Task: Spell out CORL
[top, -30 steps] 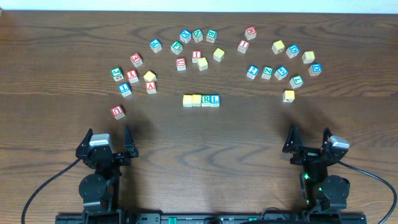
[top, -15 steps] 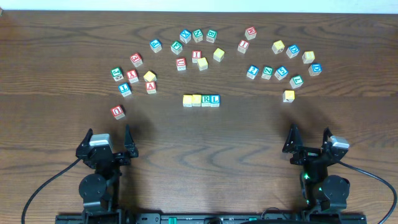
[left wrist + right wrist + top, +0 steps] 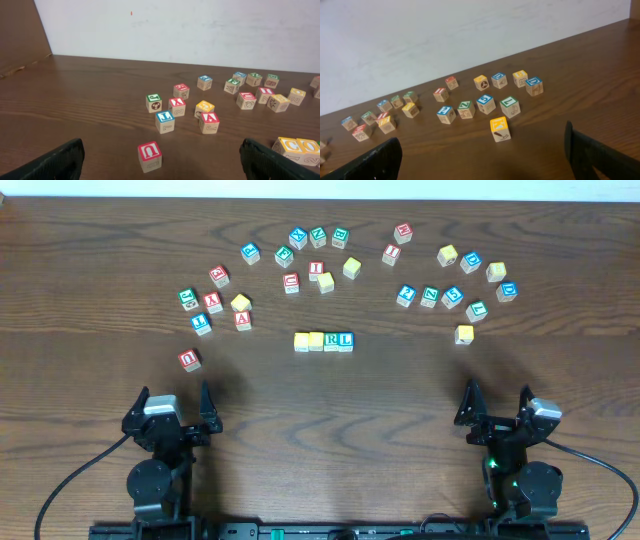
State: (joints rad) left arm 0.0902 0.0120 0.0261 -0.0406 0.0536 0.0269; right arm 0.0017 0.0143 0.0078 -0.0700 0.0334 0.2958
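Four cubes stand side by side in a row at the table's middle: two yellow-faced cubes [image 3: 302, 341] [image 3: 316, 340], then the green R cube [image 3: 331, 340] and the blue L cube [image 3: 345, 340]. The left wrist view catches the yellow C cube [image 3: 287, 147] and O cube [image 3: 307, 148] at its right edge. My left gripper [image 3: 172, 406] rests open near the front edge at the left, nothing between its fingers. My right gripper [image 3: 497, 404] rests open at the front right, equally empty. Both are well short of the row.
Several loose letter cubes lie scattered across the far half of the table. A red U cube [image 3: 189, 359] [image 3: 150, 156] sits nearest the left gripper, a yellow K cube [image 3: 464, 334] [image 3: 499, 129] nearest the right one. A white wall runs behind the table.
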